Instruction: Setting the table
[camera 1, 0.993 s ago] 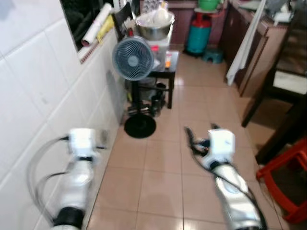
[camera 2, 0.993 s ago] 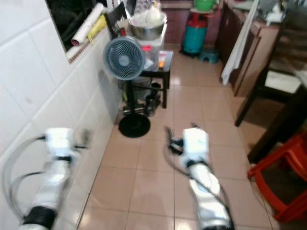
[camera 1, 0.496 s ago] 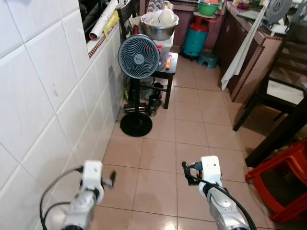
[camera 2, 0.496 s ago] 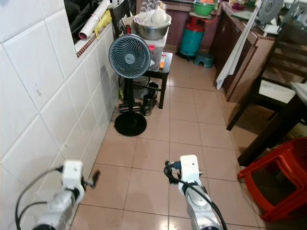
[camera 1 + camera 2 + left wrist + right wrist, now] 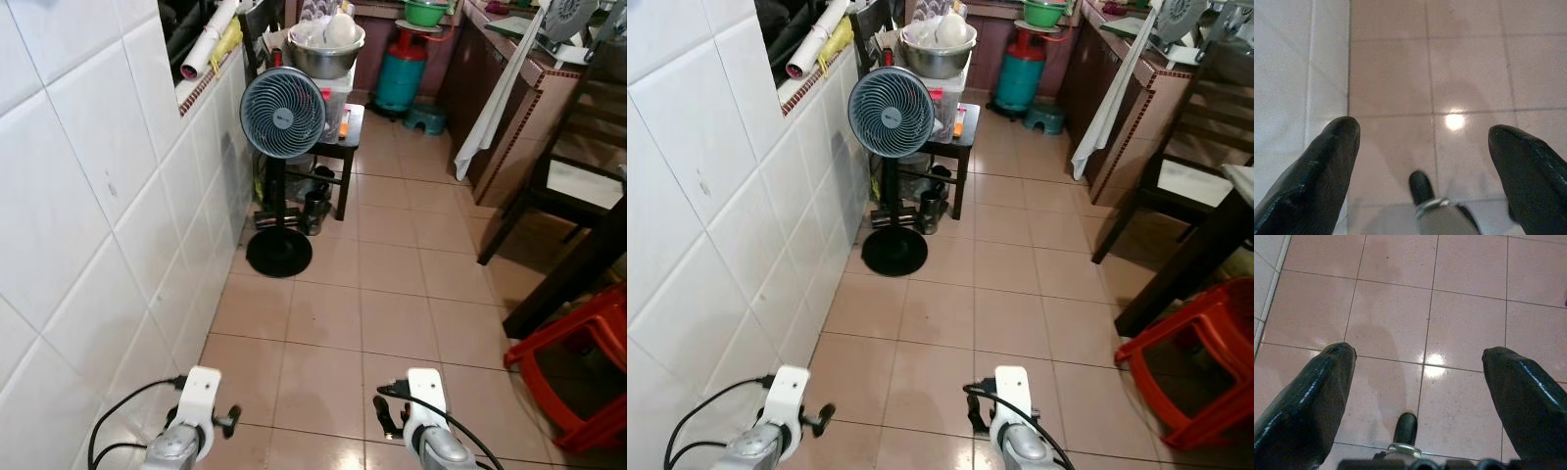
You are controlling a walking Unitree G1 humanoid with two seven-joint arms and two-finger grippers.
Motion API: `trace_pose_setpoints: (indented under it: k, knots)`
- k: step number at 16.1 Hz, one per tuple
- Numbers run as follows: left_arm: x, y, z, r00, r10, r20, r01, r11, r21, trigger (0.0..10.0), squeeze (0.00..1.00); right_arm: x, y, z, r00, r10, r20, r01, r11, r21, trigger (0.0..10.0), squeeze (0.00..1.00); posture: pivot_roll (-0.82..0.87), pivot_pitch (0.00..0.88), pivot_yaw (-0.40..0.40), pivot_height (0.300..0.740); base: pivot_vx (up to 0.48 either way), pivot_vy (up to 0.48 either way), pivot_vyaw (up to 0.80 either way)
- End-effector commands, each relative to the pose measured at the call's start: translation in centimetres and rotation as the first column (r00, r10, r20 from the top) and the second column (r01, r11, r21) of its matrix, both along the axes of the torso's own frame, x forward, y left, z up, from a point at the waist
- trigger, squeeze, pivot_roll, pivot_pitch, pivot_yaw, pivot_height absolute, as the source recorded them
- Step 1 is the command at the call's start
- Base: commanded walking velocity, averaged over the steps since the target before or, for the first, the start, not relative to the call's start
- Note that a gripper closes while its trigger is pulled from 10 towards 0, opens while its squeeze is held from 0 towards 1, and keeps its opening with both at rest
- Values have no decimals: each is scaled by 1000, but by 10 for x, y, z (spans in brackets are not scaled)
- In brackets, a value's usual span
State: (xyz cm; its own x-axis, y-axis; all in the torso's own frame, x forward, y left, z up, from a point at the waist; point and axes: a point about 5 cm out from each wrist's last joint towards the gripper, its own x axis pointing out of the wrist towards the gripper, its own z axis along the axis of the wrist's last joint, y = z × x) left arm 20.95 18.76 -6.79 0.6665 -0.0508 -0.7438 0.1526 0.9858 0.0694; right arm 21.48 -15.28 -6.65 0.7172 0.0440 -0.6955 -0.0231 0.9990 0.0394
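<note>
Narrow tiled kitchen passage, seen from the head views. Both arms low at the near edge, over the floor [image 5: 323, 313] of pinkish-tan tiles.

Left hand [image 5: 1422, 161]: fingers [image 5: 1317, 171] spread wide, released, nothing between them. It looks down on floor tiles just beside the foot of the white tiled wall [image 5: 88, 196] on the left.

Right hand [image 5: 1418, 391]: fingers [image 5: 1308, 396] likewise spread apart, released, bare floor between them.

Far along the left wall, a standing fan [image 5: 282, 114] on a round black base, face turned toward the camera. Just behind it a small dark table [image 5: 343, 137] carrying a large steel bowl [image 5: 326, 54] heaped with pale items; cannot tell what they are. A teal gas cylinder [image 5: 400, 73] stands farther back.

Right side: dark wooden chair [image 5: 578, 166] and, nearer, a red plastic stool [image 5: 578, 372]. White cloth [image 5: 495, 98] hangs off a dark counter [image 5: 524, 93], long axis running down toward the floor.

No tableware to be made out near either hand.
</note>
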Motion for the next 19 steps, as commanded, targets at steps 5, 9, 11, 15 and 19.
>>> trace_pose_setpoints:
  k: [5, 9, 11, 15, 19]
  knots:
    - [-2, -4, -3, 998, -40, -54, 42, 998, 36, 10000, 0, -6, -14, -4, 999, -27, -34, 25, 999, -38, 10000, 0, 52, 0, -31, 740, 209, 0, -678]
    - [-10, -11, -8, 995, -59, -85, 63, 997, 48, 10000, 0, -12, -12, -7, 999, -1, -55, -2, 999, -42, 10000, 0, 48, 0, -27, 740, 267, 0, -111]
    - [-11, -13, -10, 994, -59, -96, 64, 997, 53, 10000, 0, -13, -10, -8, 997, 43, -58, -46, 998, -47, 10000, 0, 51, 0, -30, 740, 266, 0, 0]
    - [-11, -13, -10, 994, -62, -95, 68, 996, 56, 10000, 0, -14, -9, -8, 997, 57, -60, -61, 997, -53, 10000, 0, 50, 0, -32, 740, 261, 0, 428]
    - [-11, -12, -10, 993, -70, -97, 76, 995, 63, 10000, 0, -14, -7, -8, 996, 72, -59, -75, 996, -53, 10000, 0, 47, 0, -31, 740, 259, 0, 520]
